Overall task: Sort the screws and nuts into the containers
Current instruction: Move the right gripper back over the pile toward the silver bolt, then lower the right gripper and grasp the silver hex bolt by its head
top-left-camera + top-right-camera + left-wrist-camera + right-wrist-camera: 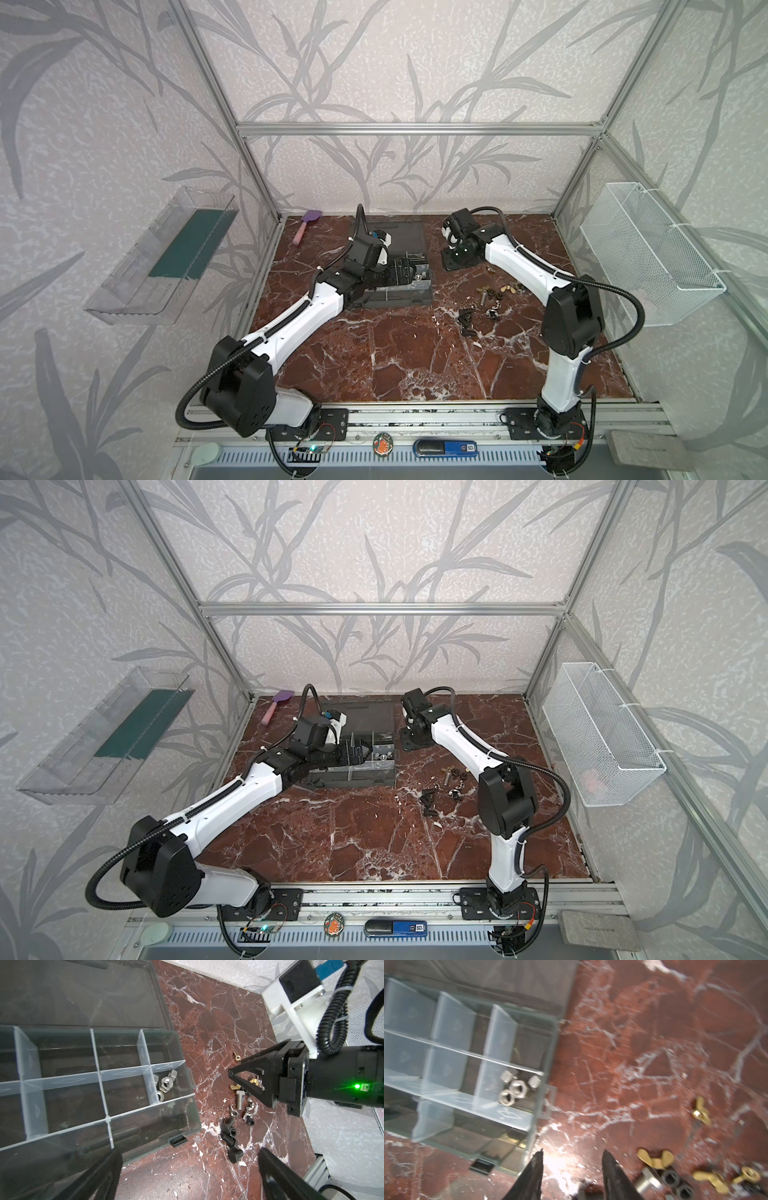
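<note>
Currently several silver hex nuts [165, 1084] lie in one end compartment [180, 1087].

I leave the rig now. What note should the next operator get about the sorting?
Left hand: open, empty, over the edge of the organizer case.
Right hand: open, empty, above the table beside the case.
Done: a few silver nuts lie in one end compartment.
Left: brass wing nuts, black screws and a silver bolt, all on the table.
</note>
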{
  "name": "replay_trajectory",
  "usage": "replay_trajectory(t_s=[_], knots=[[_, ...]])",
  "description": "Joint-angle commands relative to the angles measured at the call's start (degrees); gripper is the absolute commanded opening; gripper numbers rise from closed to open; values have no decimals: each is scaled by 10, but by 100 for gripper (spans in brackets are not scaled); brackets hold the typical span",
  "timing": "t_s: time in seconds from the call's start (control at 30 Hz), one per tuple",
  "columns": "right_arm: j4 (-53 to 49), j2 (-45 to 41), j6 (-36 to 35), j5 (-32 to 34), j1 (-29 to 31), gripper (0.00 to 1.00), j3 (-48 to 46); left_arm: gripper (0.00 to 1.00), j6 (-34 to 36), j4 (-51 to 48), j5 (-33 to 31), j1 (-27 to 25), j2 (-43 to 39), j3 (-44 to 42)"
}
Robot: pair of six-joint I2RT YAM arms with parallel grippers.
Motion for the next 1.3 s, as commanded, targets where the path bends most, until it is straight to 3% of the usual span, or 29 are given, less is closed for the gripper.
replay_trajectory(t_s=[0.0, 0.27, 0.63, 1.27], knots=[[20, -46, 7, 13, -24, 48, -52, 99, -1, 13, 3, -28, 25, 31], [43, -103, 9, 15, -66, 48, -169, 100, -16, 37, 9, -95, 92, 76], [63, -128, 23, 19, -79, 43, -274, 99, -20, 45, 25, -120, 139, 100], [97, -37, 17, 25, -87, 32, -270, 99, -7, 13, 18, -120, 155, 115]])
